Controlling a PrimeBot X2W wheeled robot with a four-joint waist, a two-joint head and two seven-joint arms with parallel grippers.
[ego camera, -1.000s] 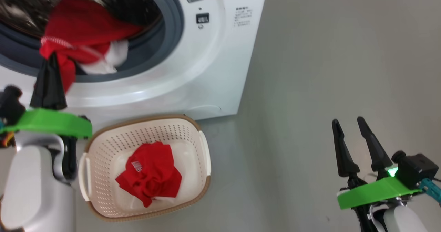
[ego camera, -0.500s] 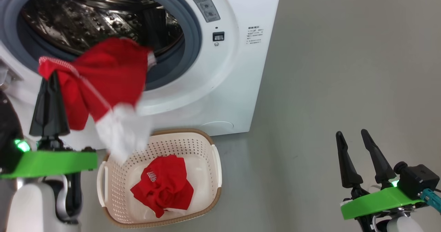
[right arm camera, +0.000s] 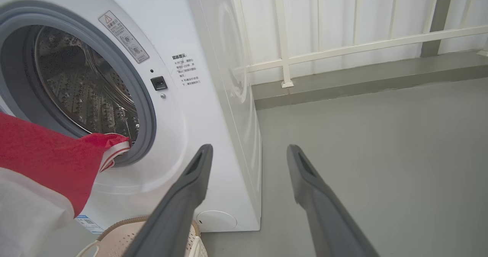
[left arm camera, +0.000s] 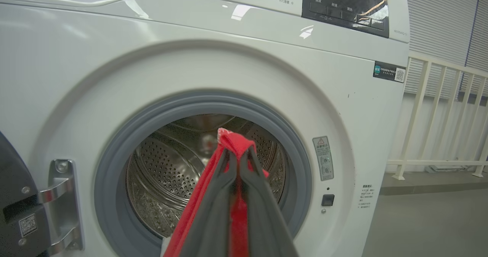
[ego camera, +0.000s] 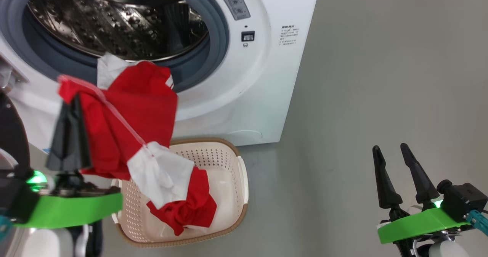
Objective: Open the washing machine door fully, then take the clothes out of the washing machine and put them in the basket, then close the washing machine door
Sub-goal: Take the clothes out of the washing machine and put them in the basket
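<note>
Dangling from left fingers (ego camera: pixel 70 142), clothes (ego camera: pixel 129 112) over basket (ego camera: pixel 243 184) rim, floor (ego camera: pixel 343 142) beside.

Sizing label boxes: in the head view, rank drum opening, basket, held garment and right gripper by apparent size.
1. drum opening
2. basket and held garment: alike; garment hangs nearer the camera
3. right gripper

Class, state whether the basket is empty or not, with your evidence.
Not empty. A crumpled red garment lies inside the basket, partly hidden by the clothes hanging from the left claw.
</note>
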